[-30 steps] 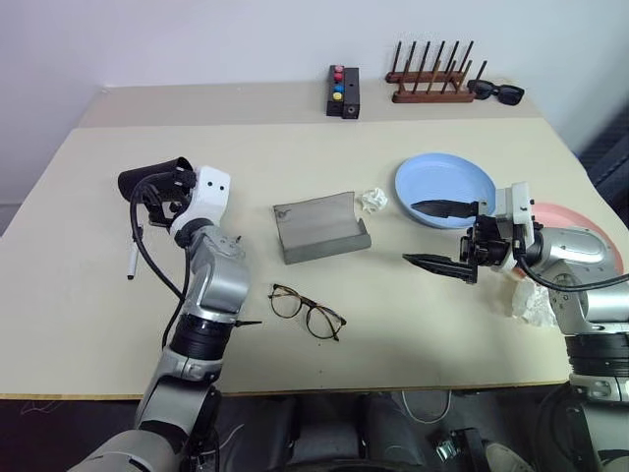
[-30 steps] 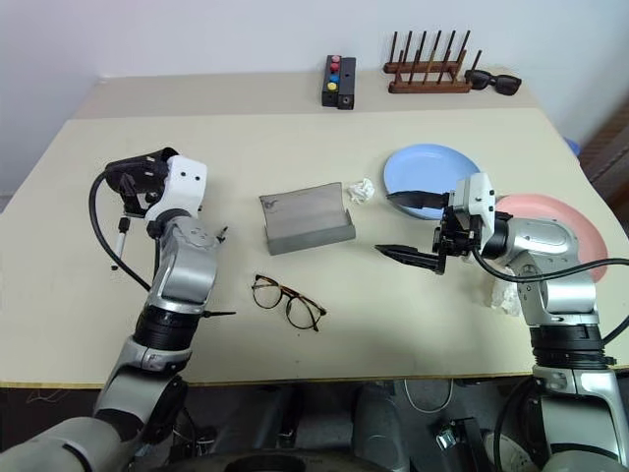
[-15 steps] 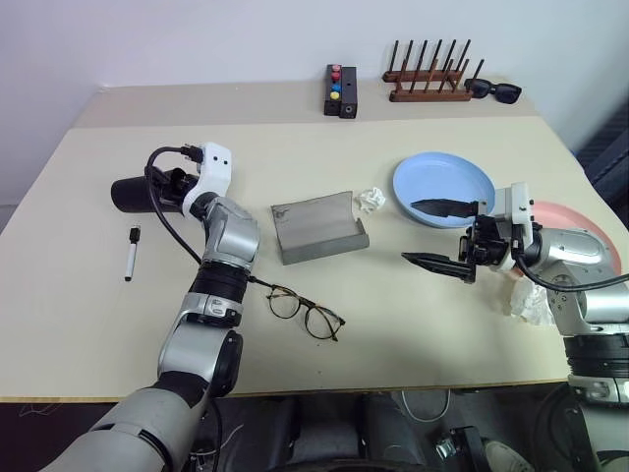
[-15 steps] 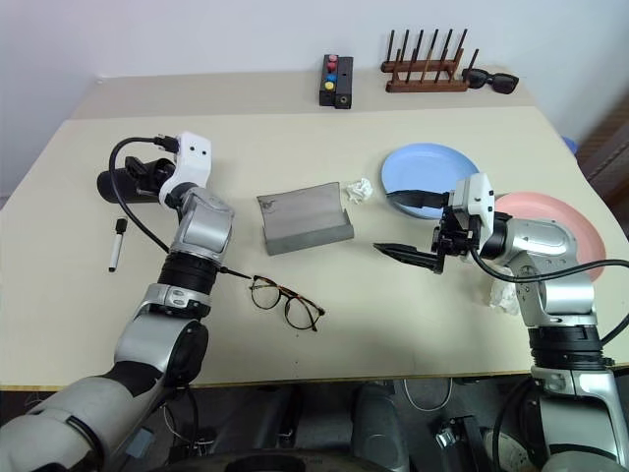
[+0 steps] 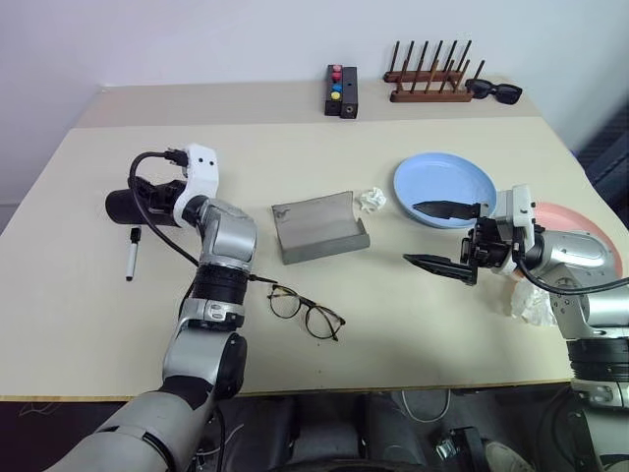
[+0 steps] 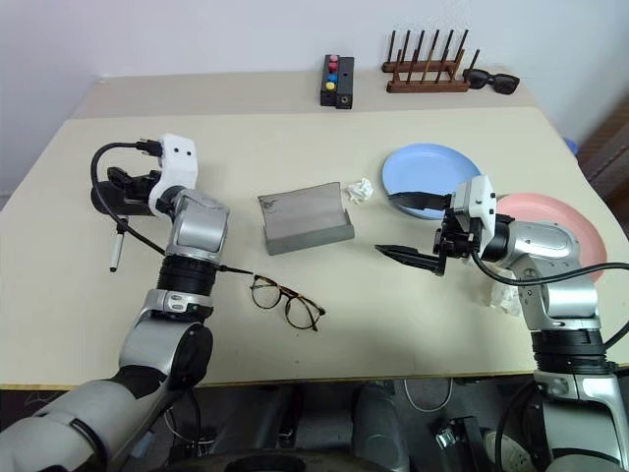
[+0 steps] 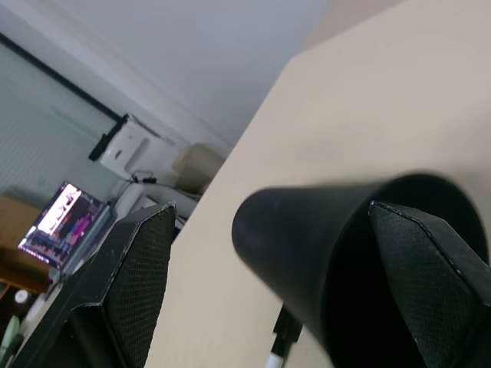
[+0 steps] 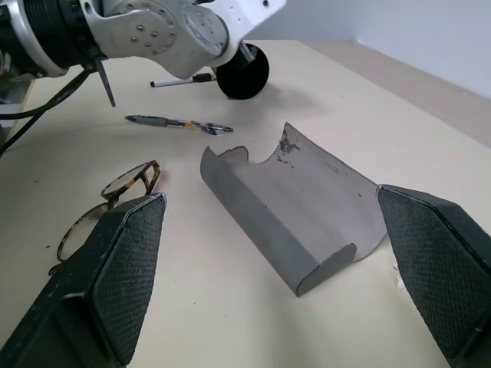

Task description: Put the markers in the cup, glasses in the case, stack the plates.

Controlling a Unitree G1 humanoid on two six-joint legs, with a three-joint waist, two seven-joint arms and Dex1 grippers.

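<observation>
Left wrist view has the black cup [image 7: 337, 253] lying on its side between the left gripper [image 5: 133, 205] fingers, mouth toward the camera, one finger each side of the wall; the fingers are still wide open, not gripping it yet. Head views agree: cup is horizontal at the table's left side, gripper pointing level, probably so it can be stood upright before anything goes in. White marker w/ black cap [image 5: 131, 253] lies on the table just beside the cup, robot side. The dark marker w/ clip [image 8: 173, 123] lies flat on the table between cup and glasses, partly behind the left arm in head views. Tortoiseshell glasses [image 5: 306, 311] sit lenses-down in front of the grey case [image 5: 319, 227], which stands with its lid open, ready to receive them. Right gripper [image 5: 444, 236] hangs over the table w/ jaws spread wide, empty, pointing across toward the case, likely parked while the left arm works. Blue plate [image 5: 444, 189] is just behind it, pink plate [image 5: 585, 236] partly hidden by the right arm; the two are side by side, not stacked. No part of the task looks done yet.
</observation>
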